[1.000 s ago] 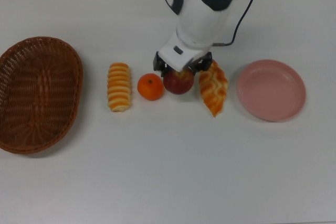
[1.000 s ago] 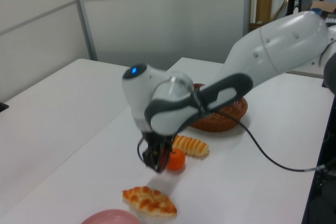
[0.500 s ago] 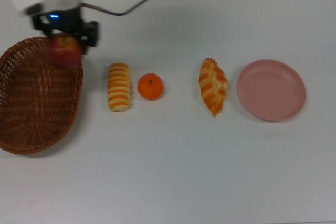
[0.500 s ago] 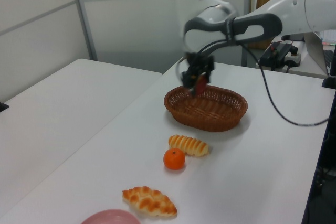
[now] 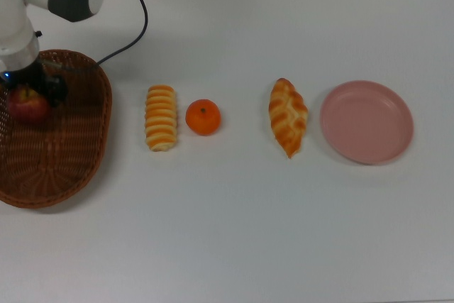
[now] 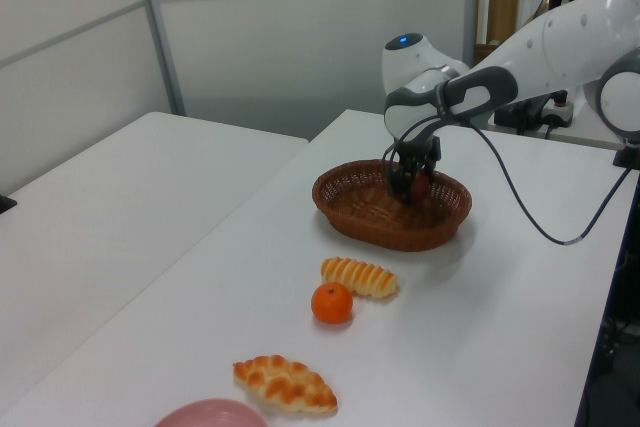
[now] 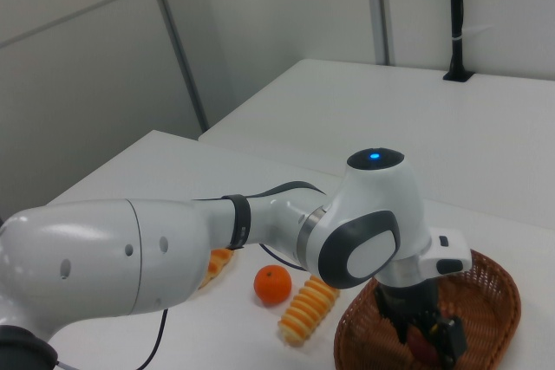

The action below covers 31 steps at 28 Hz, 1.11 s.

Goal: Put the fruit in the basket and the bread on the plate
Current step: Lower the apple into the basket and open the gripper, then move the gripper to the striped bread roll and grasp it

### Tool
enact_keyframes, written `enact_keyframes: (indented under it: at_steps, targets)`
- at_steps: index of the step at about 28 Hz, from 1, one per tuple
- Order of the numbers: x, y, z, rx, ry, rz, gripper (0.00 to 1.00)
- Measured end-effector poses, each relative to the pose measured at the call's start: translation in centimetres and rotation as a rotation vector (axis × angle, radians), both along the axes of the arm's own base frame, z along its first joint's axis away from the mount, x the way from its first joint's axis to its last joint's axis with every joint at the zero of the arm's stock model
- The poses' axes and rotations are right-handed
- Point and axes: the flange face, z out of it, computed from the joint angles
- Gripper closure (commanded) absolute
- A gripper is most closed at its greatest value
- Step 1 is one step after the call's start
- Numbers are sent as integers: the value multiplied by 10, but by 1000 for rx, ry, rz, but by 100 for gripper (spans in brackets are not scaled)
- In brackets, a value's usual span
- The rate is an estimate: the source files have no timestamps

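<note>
Pincer point(image 5: 28, 101) clamped on apple point(image 5: 27, 105), low inside basket point(image 5: 78, 168) at the top view's left. On table point(image 5: 234, 232): striped roll point(image 5: 161, 117), mandarin point(image 5: 203, 117) just beside it, braided loaf point(image 5: 288, 116) near pink plate point(image 5: 366, 121); both breads off the plate.

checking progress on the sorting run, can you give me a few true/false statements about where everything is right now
1. The apple is over the basket, at the gripper. True.
2. The mandarin is already in the basket. False: it lies on the table, between the striped roll and the braided loaf in the top view.
3. The pink plate has nothing on it. True.
4. The braided loaf touches the mandarin. False: a clear gap of table separates them.
5. The striped roll lies on the plate. False: it lies on the table beside the mandarin, nearer the basket.
</note>
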Motion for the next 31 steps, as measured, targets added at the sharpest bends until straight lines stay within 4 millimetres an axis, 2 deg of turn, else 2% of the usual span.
enact_keyframes:
  at_steps: [1,2,3,11,17,20,24,25,28,31]
  targets:
    - [1,2,0,0,0,3,44]
    - [2,4,1,0,-1,6,24]
    - [2,5,2,0,-4,8,0]
    - [10,19,16,-5,-29,29,0]
    - [12,48,39,12,-17,45,0]
    - [11,75,55,36,1,64,0]
    - [13,116,64,56,25,110,0]
    - [14,133,62,59,37,133,0]
    - [15,167,53,62,60,176,0]
    - [12,198,36,66,93,204,0]
